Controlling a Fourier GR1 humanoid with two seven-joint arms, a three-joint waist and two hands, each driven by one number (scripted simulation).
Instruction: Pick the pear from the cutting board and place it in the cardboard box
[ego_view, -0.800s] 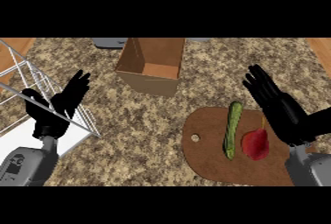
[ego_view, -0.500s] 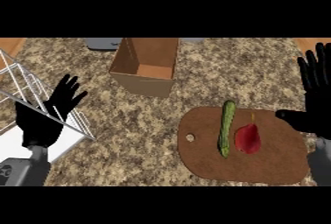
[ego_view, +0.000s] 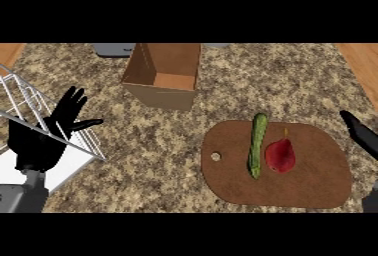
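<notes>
Right hand has slid out to the right edge, and too little of it shows to tell its state. Left hand rests at the left, fingers spread. Pear lies on the board beside the cucumber. It's probably light and slippery, so grab its fat middle.

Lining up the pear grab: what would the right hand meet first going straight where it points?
Likely nothing: the right hand points up-left over the counter, missing pear and cardboard box; height unclear.
</notes>
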